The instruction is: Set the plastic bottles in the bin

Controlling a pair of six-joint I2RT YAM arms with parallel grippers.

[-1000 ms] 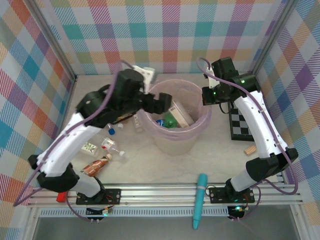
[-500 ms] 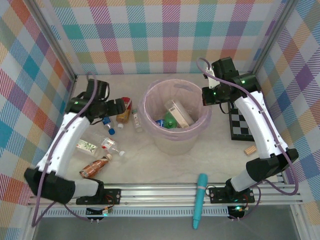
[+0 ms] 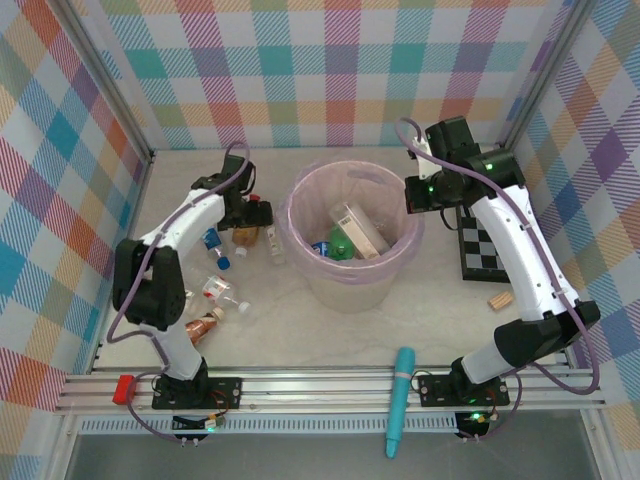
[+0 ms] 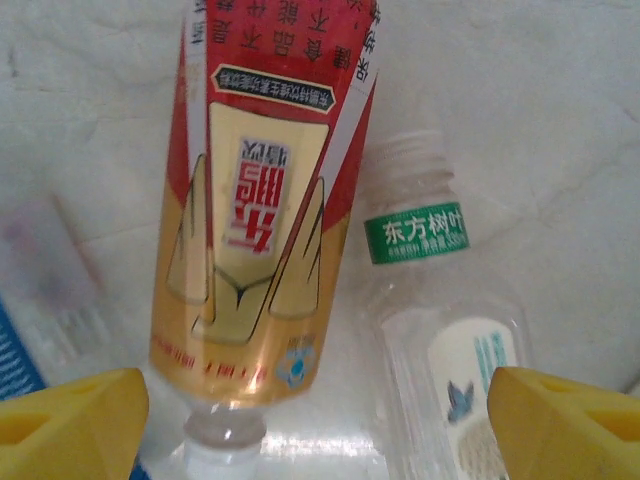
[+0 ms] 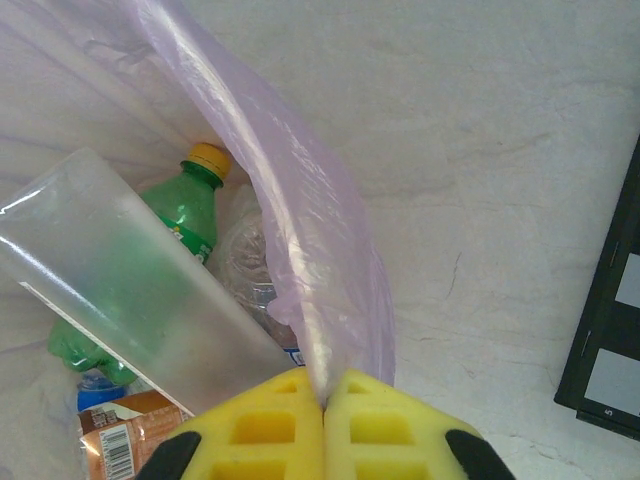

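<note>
At mid-table stands the bin (image 3: 345, 288), holding bottles, a green bottle (image 5: 188, 215) among them. From the near right, the right arm (image 3: 515, 240) arches far to the bin's right rim, where the right gripper (image 5: 325, 425) is pinched tight on the pink bag (image 5: 300, 200). The left arm (image 3: 180, 222) is sharply bent. Its left gripper (image 4: 320, 425) is spread wide over a red-and-gold bottle (image 4: 260, 220) and a clear bottle (image 4: 450, 330), both lying left of the bin.

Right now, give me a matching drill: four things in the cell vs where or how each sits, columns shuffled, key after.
1 green bottle
2 teal tube
3 checkered board
4 right pincer

a shut on the bag
b inside the bin
c on the table, right of the bin
d across the near rails

Pairs: 1-b, 2-d, 3-c, 4-a
</note>
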